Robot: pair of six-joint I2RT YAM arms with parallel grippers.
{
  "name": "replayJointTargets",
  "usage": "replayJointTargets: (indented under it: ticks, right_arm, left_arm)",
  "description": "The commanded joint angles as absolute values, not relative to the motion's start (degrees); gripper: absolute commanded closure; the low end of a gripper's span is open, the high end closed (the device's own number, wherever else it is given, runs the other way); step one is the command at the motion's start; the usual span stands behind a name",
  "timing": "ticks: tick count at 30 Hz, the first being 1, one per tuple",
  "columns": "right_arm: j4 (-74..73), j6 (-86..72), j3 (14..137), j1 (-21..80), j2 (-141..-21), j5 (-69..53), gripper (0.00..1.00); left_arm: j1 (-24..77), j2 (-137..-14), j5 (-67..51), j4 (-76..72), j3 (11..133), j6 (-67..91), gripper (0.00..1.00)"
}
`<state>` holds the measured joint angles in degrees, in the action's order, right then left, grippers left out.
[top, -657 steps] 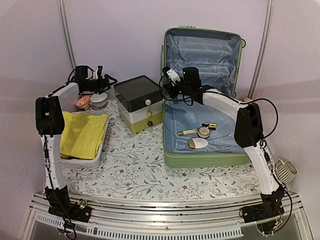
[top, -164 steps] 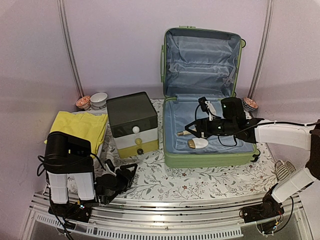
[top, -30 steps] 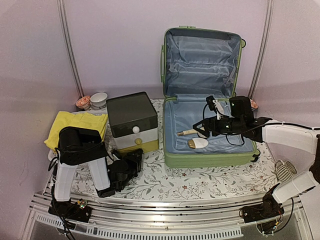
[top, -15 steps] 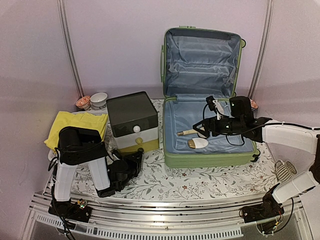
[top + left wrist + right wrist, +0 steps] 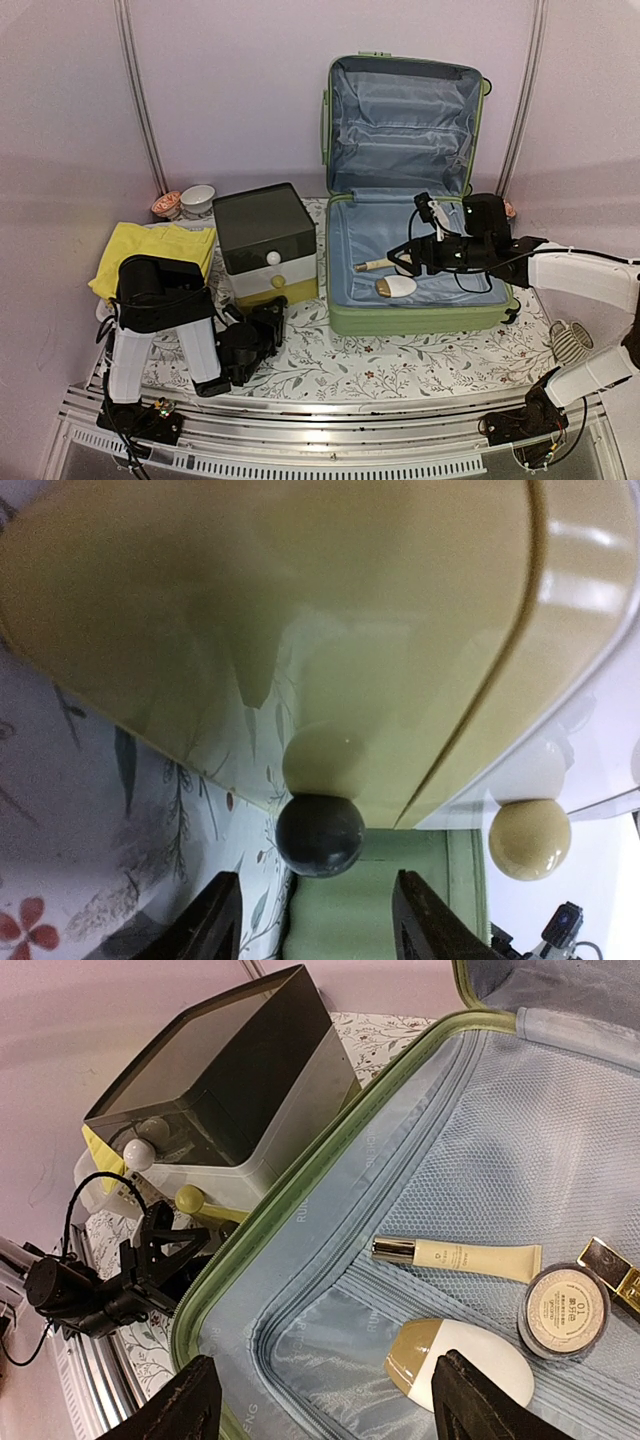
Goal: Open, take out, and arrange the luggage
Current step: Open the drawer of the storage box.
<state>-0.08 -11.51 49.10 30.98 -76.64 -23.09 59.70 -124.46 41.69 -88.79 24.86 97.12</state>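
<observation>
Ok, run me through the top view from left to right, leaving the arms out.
yellow cloth → drawer box → luggage → white ribbed object

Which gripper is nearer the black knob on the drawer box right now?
Left. The left gripper sits just in front of the black knob, its fingers spread to either side of it. The right gripper hovers inside the open luggage, well off to the side.

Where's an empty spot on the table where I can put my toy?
The strip of flowery table in front of the luggage, right of the left tool, is bare. The left side is crowded: drawer box, yellow cloth, bowls.
</observation>
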Motion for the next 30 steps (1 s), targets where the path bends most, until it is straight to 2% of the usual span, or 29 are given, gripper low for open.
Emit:
replayJointTargets:
  ticks: [1,18,20,24,30]
  right_arm:
    - [-0.73,-10.9,48.57,30.59,-74.93,-23.21,0.26]
    - [-1.59,-10.07,48.76,30.5,-74.44,-22.84,0.26]
    - [-1.66,-9.97,48.78,30.42,-74.36,-22.85,0.26]
    - [-1.89,-9.85,48.75,30.46,-74.11,-22.84,0.26]
    - [-2.05,-9.69,48.83,30.32,-74.07,-22.89,0.26]
  left_arm:
    - [59.08,-125.98,41.79,-90.33,25.32,98.01,0.46]
    - [56.66,-127.4,42.71,-88.42,29.44,99.53,0.47]
    - [56.43,-126.95,43.33,-88.0,29.38,99.48,0.5]
    - [56.08,-126.06,43.77,-87.35,29.27,98.29,0.63]
    - [55.46,-126.2,42.95,-88.82,29.02,96.17,0.67]
